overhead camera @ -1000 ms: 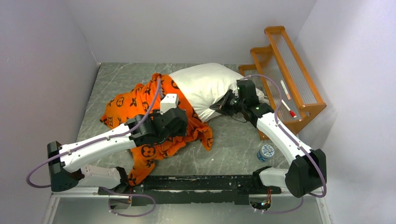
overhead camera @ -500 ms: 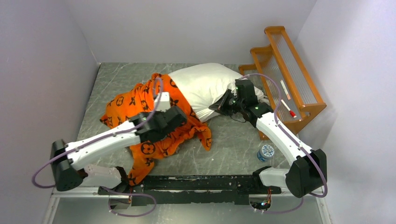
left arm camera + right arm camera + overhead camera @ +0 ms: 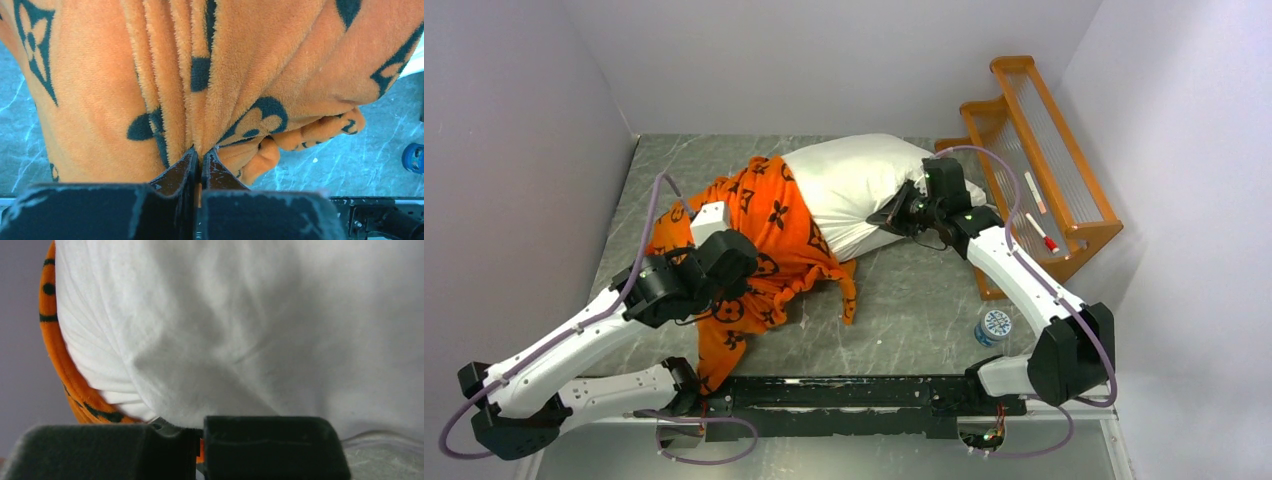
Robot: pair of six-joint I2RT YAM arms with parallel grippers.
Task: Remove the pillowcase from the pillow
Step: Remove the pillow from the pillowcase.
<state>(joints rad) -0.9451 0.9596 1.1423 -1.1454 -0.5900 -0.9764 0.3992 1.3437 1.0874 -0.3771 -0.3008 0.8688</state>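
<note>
The white pillow (image 3: 854, 180) lies at the back of the table, its left end still inside the orange, dark-patterned pillowcase (image 3: 769, 215). My left gripper (image 3: 736, 280) is shut on a bunched fold of the pillowcase (image 3: 125, 75), and the cloth is stretched taut from its closed fingertips (image 3: 201, 152). My right gripper (image 3: 886, 218) is shut on the pillow's near right edge. In the right wrist view the pillow (image 3: 225, 330) fills the frame above the gripper (image 3: 200, 430), with a strip of the pillowcase (image 3: 60, 365) at the left.
A wooden rack (image 3: 1034, 150) holding pens stands at the right wall. A blue-and-white container (image 3: 996, 325) sits beside the right arm. A black rail (image 3: 854, 390) runs along the table's near edge. Walls close in on the left, back and right.
My left gripper has shut on the pillowcase and drawn it left and toward the near edge, baring more of the pillow. The right gripper has kept its grip and shifted slightly back.
</note>
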